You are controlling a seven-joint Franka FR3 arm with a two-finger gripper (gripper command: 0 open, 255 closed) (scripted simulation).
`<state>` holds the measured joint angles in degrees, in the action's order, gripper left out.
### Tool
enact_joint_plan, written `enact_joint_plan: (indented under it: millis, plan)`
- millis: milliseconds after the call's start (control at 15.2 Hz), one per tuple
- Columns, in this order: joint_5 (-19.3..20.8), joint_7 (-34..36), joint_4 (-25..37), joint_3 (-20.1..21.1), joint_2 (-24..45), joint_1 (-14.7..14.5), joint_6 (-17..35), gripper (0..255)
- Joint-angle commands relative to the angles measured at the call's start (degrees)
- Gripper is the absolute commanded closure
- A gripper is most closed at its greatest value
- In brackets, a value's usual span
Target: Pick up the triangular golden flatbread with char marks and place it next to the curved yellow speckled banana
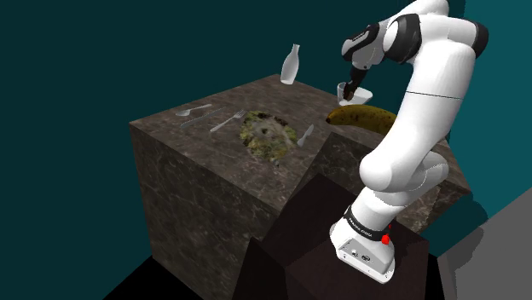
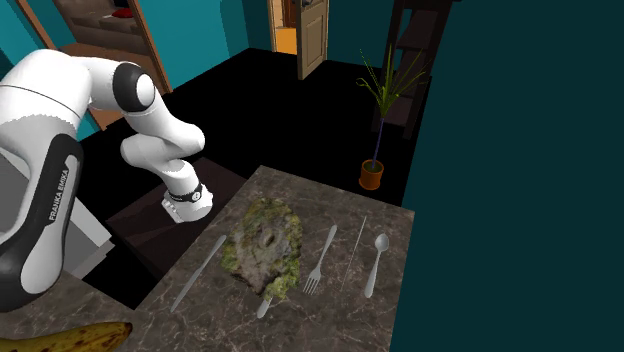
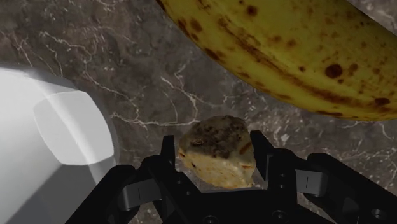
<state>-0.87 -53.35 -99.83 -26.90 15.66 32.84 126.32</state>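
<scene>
Wrist view, black fingers (image 3: 262, 153) open around the golden, char-marked flatbread (image 3: 216, 153), flatbread just beside the speckled yellow banana (image 3: 305, 51), dark marbled worktop (image 3: 146, 70) beneath, white bowl (image 3: 57, 127) on the flatbread's far side from the banana.

Shoulder view: sits high behind the stand (image 1: 298, 264), looks down over the surface (image 1: 256, 98). Second exterior view: faces back from the banana (image 2: 70, 338) end, nearer. Wrist view: looks down, very close. Shares banana and surface throughout.
</scene>
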Motion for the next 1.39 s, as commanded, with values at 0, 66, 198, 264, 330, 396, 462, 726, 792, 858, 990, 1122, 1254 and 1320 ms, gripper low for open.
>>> enact_joint_plan:
  millis: [0, 66, 198, 264, 330, 396, 462, 726, 792, 858, 990, 1122, 1254, 1320]
  plan:
    - [-0.2, 0.0, -1.0, 0.1, 0.5, 0.0, 1.5, 255]
    - [-0.3, 0.0, -1.5, 0.1, 0.7, 0.1, 2.2, 255]
    - [-0.6, -0.1, -2.4, 0.3, 1.3, 0.2, 3.6, 255]
    - [-0.7, -0.1, -2.8, 0.3, 1.6, 0.2, 4.3, 255]
    - [-0.9, -0.2, -3.2, 0.4, 1.8, 0.3, 5.0, 255]
    - [-1.0, -0.2, -3.6, 0.4, 2.1, 0.3, 5.6, 255]
    - [-1.2, -0.3, -4.0, 0.5, 2.5, 0.4, 6.3, 255]
    - [-1.9, -0.5, -5.4, 0.8, 3.8, 0.6, 9.0, 255]
    - [-2.1, -0.6, -5.8, 0.9, 4.2, 0.7, 9.6, 255]
    - [-2.2, -0.6, -6.1, 1.0, 4.5, 0.8, 10.3, 255]
    - [-2.6, -0.8, -6.6, 1.2, 5.3, 1.0, 11.5, 255]
    - [-2.7, -0.8, -6.7, 1.3, 5.4, 1.0, 11.8, 255]
    - [-2.7, -0.8, -6.7, 1.3, 5.4, 1.0, 11.8, 255]
    - [-2.7, -0.8, -6.7, 1.3, 5.4, 1.0, 11.8, 255]
